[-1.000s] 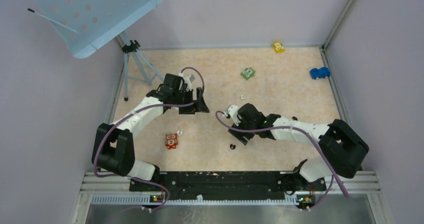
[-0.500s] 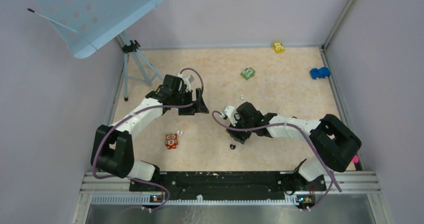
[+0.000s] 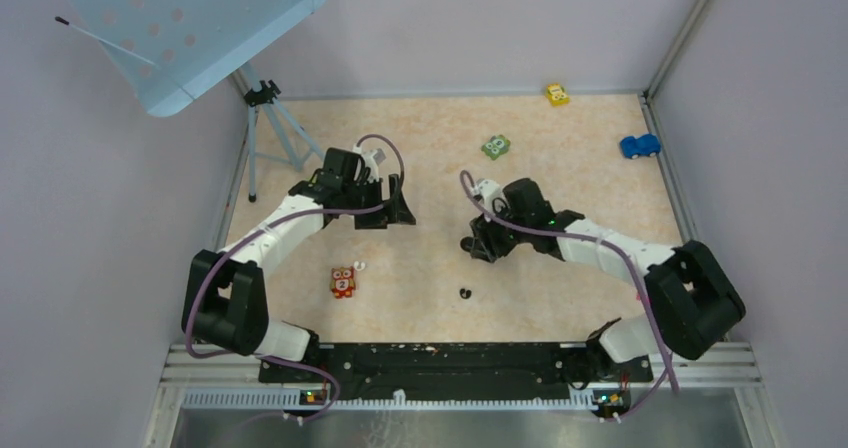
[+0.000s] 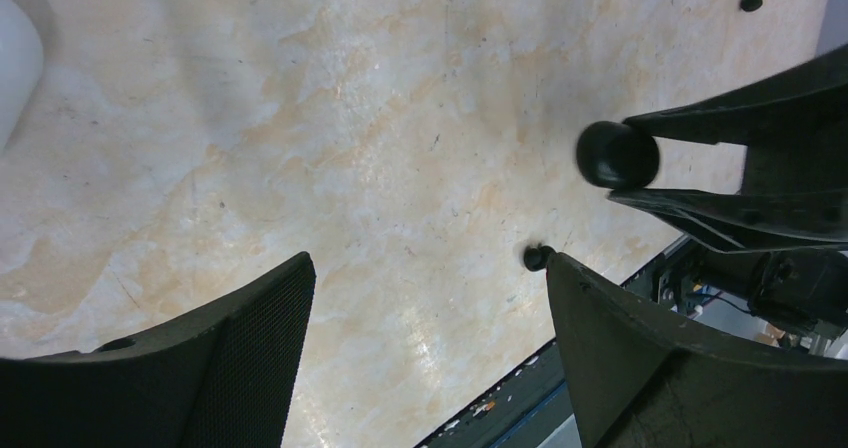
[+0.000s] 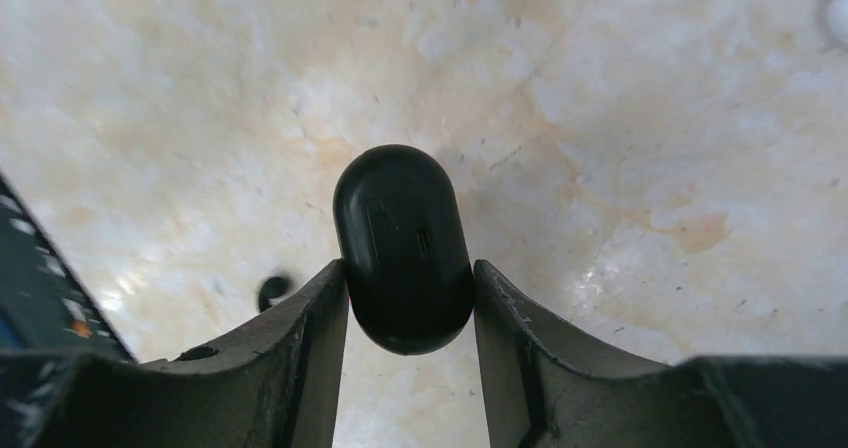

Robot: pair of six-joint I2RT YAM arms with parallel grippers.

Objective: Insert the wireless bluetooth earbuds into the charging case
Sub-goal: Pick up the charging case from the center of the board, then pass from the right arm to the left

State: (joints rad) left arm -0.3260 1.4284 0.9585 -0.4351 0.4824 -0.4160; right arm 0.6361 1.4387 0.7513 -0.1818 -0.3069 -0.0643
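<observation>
At the middle of the table [image 3: 440, 313], the right gripper [image 5: 408, 270] pinches the black charging case [image 5: 402, 233] (left gripper [image 4: 430, 260] wide open)

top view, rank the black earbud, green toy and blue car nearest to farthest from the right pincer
1. black earbud, just below the right pincer in this view
2. green toy, farther back
3. blue toy car, back right

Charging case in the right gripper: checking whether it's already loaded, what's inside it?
Nothing inside shows: the charging case looks closed, clamped in the right gripper. A black earbud lies outside it.
</observation>
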